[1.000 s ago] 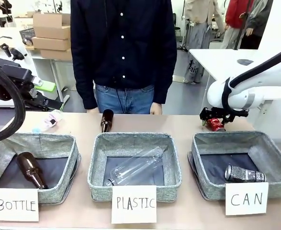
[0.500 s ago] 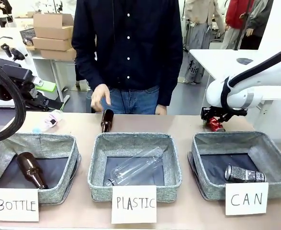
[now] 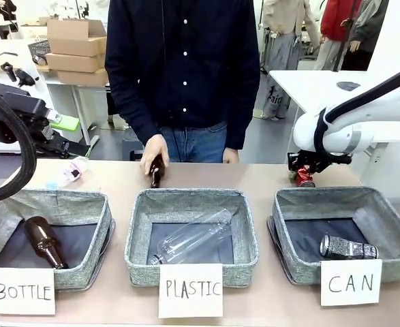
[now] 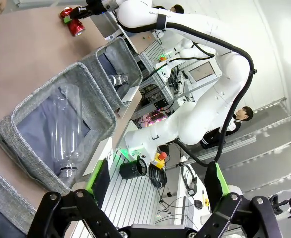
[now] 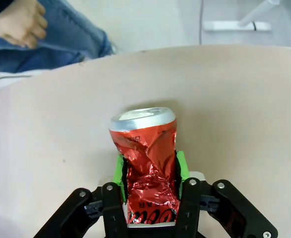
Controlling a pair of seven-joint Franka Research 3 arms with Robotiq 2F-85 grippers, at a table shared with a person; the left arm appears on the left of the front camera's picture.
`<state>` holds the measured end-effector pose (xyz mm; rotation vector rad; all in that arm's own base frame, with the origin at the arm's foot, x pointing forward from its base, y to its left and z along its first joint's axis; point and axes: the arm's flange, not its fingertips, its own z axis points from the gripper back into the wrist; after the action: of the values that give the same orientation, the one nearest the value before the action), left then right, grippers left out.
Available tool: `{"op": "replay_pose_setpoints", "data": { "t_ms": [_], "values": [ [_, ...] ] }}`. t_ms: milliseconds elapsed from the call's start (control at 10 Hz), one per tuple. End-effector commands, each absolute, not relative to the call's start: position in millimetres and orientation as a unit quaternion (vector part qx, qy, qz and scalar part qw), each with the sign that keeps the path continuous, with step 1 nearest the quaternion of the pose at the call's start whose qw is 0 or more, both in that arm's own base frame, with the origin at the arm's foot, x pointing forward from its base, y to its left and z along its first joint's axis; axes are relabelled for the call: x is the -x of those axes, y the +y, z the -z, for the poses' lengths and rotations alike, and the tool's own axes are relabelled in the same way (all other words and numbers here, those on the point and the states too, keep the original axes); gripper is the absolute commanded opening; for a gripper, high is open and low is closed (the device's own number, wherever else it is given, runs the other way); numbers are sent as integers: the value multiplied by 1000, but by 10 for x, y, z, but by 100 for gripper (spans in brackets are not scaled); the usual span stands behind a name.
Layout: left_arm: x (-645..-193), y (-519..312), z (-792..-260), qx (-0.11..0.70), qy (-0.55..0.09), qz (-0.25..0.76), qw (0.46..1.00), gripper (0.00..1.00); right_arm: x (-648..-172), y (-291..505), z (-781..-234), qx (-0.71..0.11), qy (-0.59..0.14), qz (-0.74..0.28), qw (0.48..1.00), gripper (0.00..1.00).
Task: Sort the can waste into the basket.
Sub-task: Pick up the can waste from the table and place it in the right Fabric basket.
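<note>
Pinches red can (image 5: pixel 145 144) in right gripper (image 5: pixel 149 168), long axis along fingers, lid end at 12 o'clock in wrist view; holds nothing in left gripper (image 4: pixel 155 179), spread wide.

Bright workroom beyond a beige tabletop (image 3: pixel 254 176)

Brown cardboard boxes (image 3: pixel 73 44) are stacked at the far left. A white table (image 3: pixel 315 85) stands at the far right on a smooth grey floor (image 3: pixel 271 139). The light is even and white, and people stand farther back near the table.

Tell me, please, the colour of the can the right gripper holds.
Shiny red crushed can; right wrist view.
</note>
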<state>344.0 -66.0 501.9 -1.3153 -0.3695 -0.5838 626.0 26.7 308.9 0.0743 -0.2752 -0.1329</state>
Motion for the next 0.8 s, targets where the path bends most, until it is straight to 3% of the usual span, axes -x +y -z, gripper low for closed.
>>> {"op": "replay_pose_setpoints", "data": {
  "t_ms": [0,200,400,700],
  "values": [
    [-3439,-633,-5035,597,-169,274,735,100,-6272,259,-3168,-49,-144,72,986,0],
    [-3439,-633,-5035,597,-169,274,735,100,-6119,280,-3439,-80,-161,65,982,0],
    [-3439,-633,-5035,597,-169,274,735,100,-5546,337,-4298,-135,-198,29,970,0],
    [-3439,-633,-5035,597,-169,274,735,100,-4613,171,-5087,-241,-137,-60,959,0]
  ]
}}
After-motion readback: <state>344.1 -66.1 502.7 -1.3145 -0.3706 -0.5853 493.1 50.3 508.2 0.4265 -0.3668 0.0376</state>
